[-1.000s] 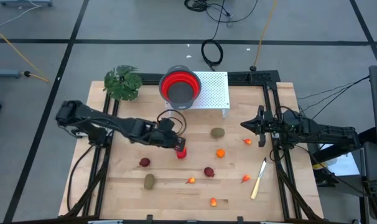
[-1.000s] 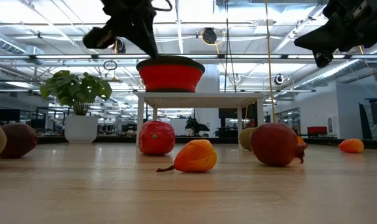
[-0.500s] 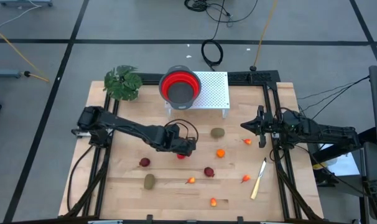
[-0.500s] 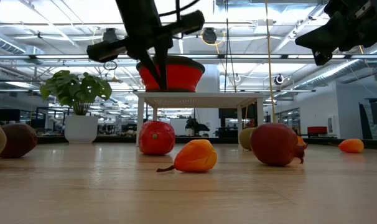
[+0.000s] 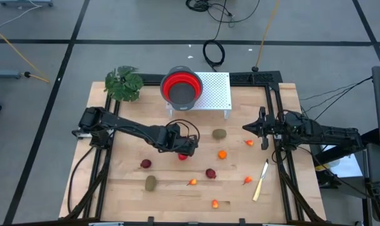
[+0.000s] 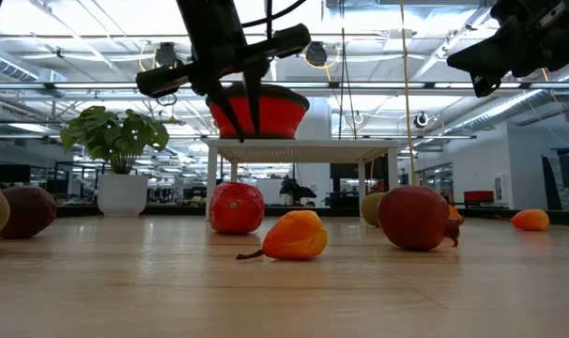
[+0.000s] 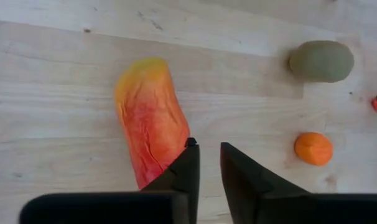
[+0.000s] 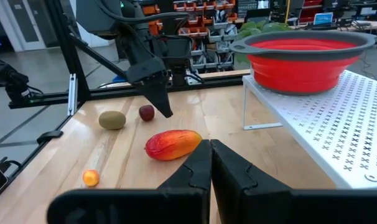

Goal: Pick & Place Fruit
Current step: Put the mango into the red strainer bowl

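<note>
Left gripper [image 7: 206,146] poised just above the long red-orange fruit [image 7: 151,121] at mid-table, fingers narrowly parted, gripping nothing. Right gripper [image 8: 209,147] parked at the table's right edge, fingers pressed together, empty. Remaining fruits scattered across the boards.

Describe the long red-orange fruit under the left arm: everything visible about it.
The long red-orange fruit is an elongated toy piece, mango-like, yellow-orange at one end deepening to red at the other, with a faintly creased, matte skin. It lies flat on its side on the wooden table, near the middle, in front of the white stand. The left pincer hangs just above its red end, fingers slightly parted, without gripping it. Nothing else touches it; the other fruits lie apart from it.
</note>
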